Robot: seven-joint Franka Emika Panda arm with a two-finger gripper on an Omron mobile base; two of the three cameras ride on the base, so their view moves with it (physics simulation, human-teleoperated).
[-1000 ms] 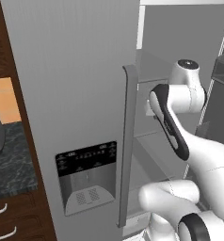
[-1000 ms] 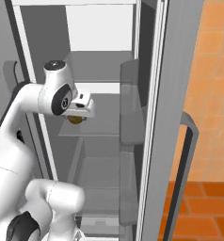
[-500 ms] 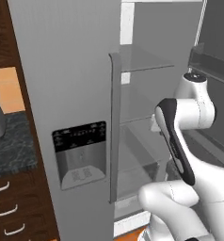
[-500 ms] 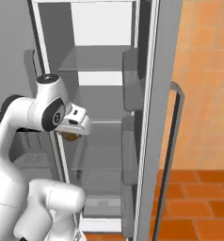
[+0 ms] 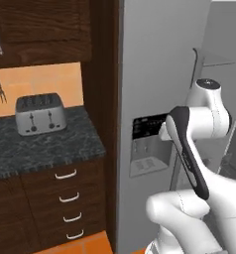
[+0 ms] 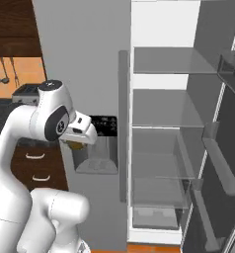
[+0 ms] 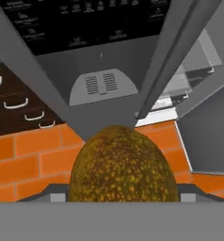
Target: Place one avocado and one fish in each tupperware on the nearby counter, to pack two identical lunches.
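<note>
Carrying step. Gripper [image 6: 79,143] clamped on an avocado [image 7: 122,167], held in front of the fridge's ice-and-water dispenser [image 6: 96,153]; finger tips visible on either side of the fruit in the hand view. Best done by keeping the wrist level and swinging left toward the counter [image 5: 38,146] beside the toaster [image 5: 39,114], clear of the fridge door handle [image 6: 123,126]. Tupperware probably further along; no release until over a tray.

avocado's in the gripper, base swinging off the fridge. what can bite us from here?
1. The avocado is round and sits between the jaws of the gripper; a jolt could roll it out onto the tile floor.
2. The fridge door hangs open beside the arm; a wide swing might clip it.
3. The toaster already occupies the counter.
</note>
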